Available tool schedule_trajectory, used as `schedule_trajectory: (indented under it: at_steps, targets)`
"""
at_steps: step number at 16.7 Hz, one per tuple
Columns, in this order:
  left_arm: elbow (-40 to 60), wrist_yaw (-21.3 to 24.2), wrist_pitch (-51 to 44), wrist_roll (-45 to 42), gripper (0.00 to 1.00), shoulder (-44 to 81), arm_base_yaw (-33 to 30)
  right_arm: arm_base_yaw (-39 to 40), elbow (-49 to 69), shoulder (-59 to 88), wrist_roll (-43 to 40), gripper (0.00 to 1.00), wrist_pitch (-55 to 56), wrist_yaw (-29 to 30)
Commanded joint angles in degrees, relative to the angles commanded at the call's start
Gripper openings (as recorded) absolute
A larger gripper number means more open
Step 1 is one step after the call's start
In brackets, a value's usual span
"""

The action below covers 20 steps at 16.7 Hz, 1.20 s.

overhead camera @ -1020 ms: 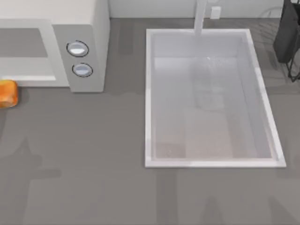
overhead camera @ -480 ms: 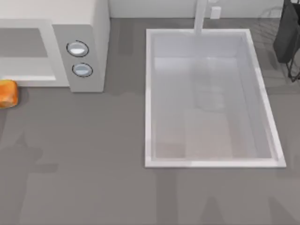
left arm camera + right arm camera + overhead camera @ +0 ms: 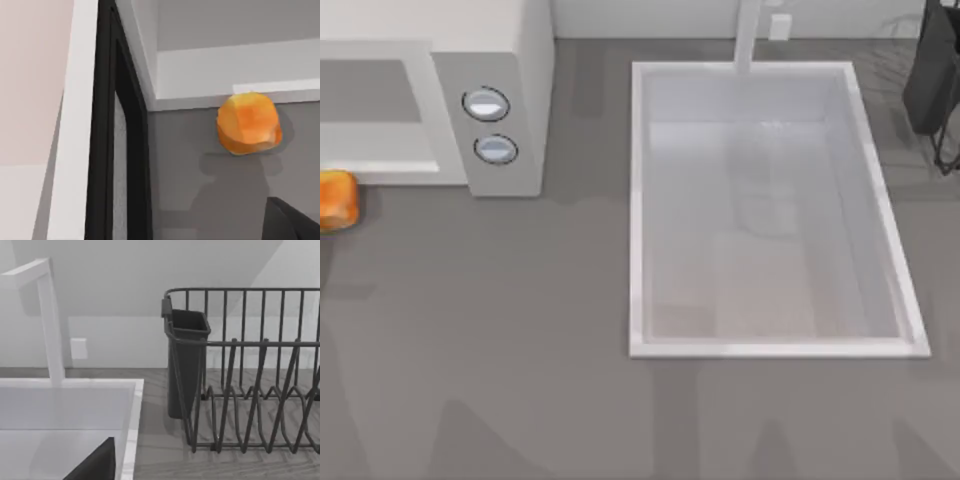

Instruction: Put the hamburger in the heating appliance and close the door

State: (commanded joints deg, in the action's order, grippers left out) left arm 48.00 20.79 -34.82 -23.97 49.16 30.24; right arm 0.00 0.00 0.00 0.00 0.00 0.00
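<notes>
- One hamburger (image 3: 336, 201) lies on the counter (image 3: 520, 330) at the top view's far left edge, just in front of the heating appliance (image 3: 510, 60). It slightly overlaps the appliance's front lip in that view, with its bun partly cut off by the frame.
- In the left wrist view the hamburger (image 3: 248, 123) sits close under the appliance's pale lower edge. The door (image 3: 107, 150) stands swung out beside it, showing a dark inner frame and a white outer edge.
- The hamburger rests flat with its domed bun upward. It is nearly round, so I cannot make out a long axis or a facing direction, and the white patch and reddish centre cannot be made out here.
- I judge the step in hand to be the approach for the pick: the burger is not yet held and not yet inside. The next move calls for the left claw to descend over the bun, straddle it without hitting the open door, close, and carry it into the cavity.
- A dark corner near the left wrist view's edge may belong to the left claw. I cannot tell how far open it is or whether it holds anything.
- Farther right lie the sink (image 3: 638, 200) and its faucet (image 3: 748, 40).
- At the right, the right arm appears parked near the dish rack (image 3: 250, 390), and its claw's opening cannot be told either.
</notes>
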Motion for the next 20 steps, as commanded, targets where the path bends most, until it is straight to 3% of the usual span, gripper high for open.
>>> schedule_trajectory:
  at_steps: [5, 10, 20]
  targets:
    - [15.9, 9.7, -5.4, -14.3, 0.00, 29.2, 16.0, 0.0, 0.0, 0.0, 0.0, 1.00, 0.0, 0.0]
    - [26.7, 16.4, -7.8, -25.6, 0.00, 46.1, 27.4, 0.0, 0.0, 0.0, 0.0, 1.00, 0.0, 0.0]
    - [27.2, 17.3, -5.8, -28.2, 0.00, 49.7, 29.1, 0.0, 0.0, 0.0, 0.0, 1.00, 0.0, 0.0]
